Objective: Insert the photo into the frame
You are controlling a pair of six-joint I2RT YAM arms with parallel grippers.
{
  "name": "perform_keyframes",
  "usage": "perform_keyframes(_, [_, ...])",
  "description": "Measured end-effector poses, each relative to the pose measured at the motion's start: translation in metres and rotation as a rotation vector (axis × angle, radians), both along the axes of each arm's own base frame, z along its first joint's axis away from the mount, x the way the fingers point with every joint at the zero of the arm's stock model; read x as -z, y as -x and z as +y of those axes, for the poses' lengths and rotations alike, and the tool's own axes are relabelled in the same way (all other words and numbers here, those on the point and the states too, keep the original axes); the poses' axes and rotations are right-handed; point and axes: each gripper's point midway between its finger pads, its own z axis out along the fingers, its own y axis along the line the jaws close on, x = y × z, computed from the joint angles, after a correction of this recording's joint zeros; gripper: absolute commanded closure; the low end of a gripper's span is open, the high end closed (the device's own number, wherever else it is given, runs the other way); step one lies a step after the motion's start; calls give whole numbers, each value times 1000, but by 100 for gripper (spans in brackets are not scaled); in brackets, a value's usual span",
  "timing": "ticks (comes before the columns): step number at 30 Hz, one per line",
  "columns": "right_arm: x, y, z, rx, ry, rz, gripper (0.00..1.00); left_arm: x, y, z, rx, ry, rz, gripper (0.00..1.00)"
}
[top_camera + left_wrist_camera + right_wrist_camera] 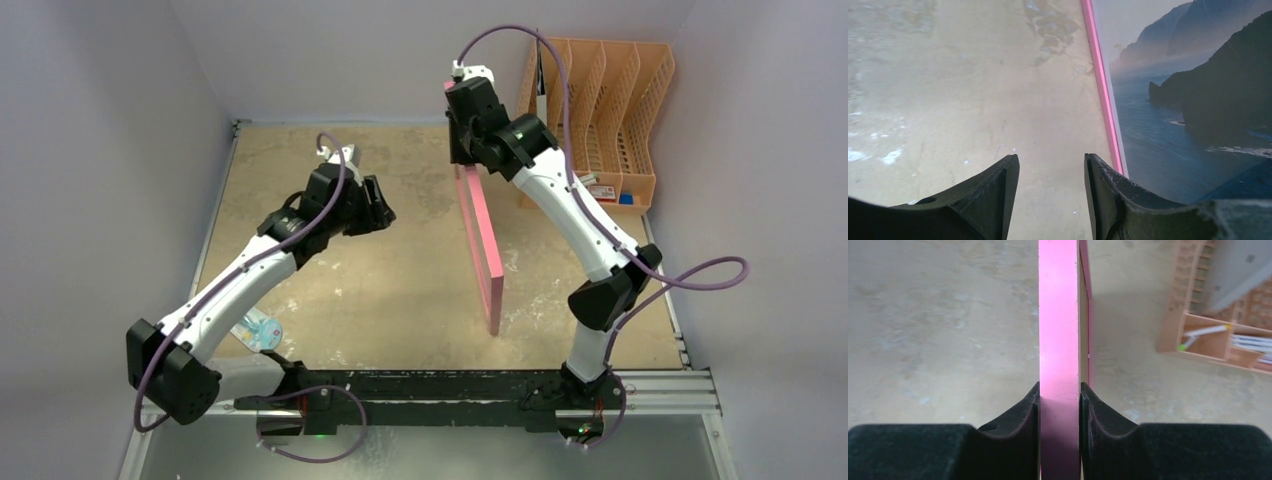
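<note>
**A tall frame on a thin edge**

The frame [480, 240] stands on its long thin edge in the middle of the table [400, 285]. It runs from near to far. The right gripper [1059, 405] pinches the top rim at the far end, with one finger flat on each side of the pink wood and no gap. The left gripper [1050, 192] hangs just left of the frame. Its fingers are apart and there is nothing between them.

The photo [1198, 100] shows on the frame's left face, all blue sea and dark cliffs. It looks like it sits inside, behind the clear pane. I cannot tell if it lies flat and straight all the way round.

The frame looks hard and stiff, so it should not bend. The wood rim is the best place to hold it. The pane is likely smooth and slippery, and it could crack, so it is no place to squeeze or push.

Standing tall and thin like this, the frame could tip over easily. A hold at just one end may let the near end swing.

The photo is only paper — light, floppy and quick to crease. If it needs a nudge, its white border is the place to touch, and softly.

A rack [600, 110] stands at the far right, well apart from the frame.
</note>
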Motion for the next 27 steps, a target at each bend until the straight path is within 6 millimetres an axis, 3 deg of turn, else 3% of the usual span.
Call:
perform_keyframes(9, [-18, -10, 57, -135, -275, 8, 86, -29, 6, 53, -179, -63, -87, 46])
perform_keyframes(13, [-5, -22, 75, -166, -422, 34, 85, -32, 7, 67, -224, -85, -99, 46])
perform_keyframes(16, [19, -37, 72, -162, -530, 62, 84, -30, 7, 72, -241, -104, -95, 45])
perform_keyframes(21, [61, -51, 47, -116, -680, 94, 77, -27, 8, 78, -247, -130, -90, 44])
perform_keyframes(27, [97, -39, 32, -105, -778, 94, 66, -19, 6, 77, -240, -121, -75, 44])
